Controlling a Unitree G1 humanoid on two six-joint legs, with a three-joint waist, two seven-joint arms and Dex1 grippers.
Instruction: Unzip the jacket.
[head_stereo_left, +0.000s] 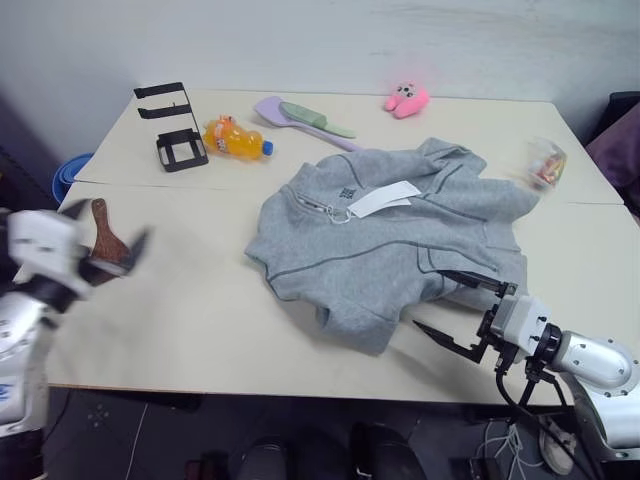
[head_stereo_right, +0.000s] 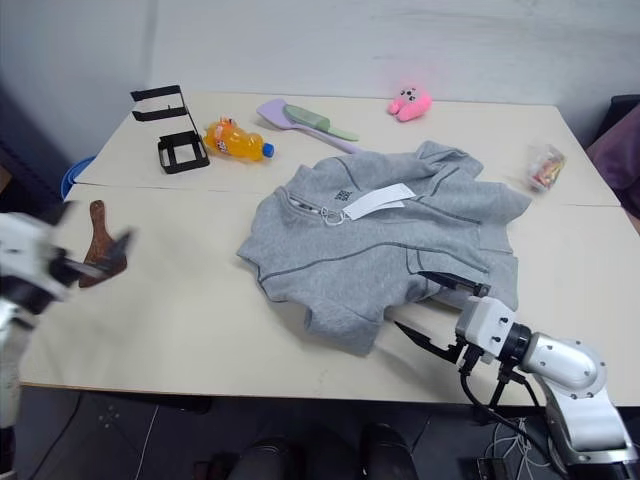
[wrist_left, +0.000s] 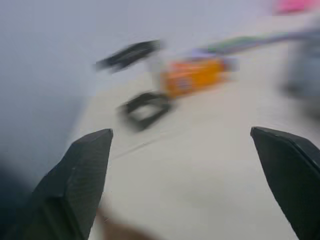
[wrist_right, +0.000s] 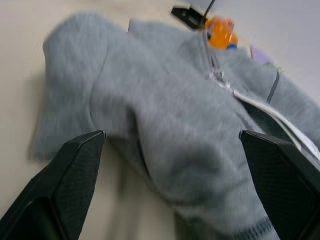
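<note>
Left pincer (head_stereo_left: 120, 255) spread wide, right pincer (head_stereo_left: 458, 312) spread wide, both empty

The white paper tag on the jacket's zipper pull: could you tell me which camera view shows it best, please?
The left eye view shows the white paper tag best: it lies whole and flat on the jacket chest. The right eye view shows the same. The right wrist view catches it edge-on as a thin strip. The left wrist view looks toward the orange bottle.

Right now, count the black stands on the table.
1: a black stand at the table's far left corner, with a low square base, beside the orange bottle.
</note>
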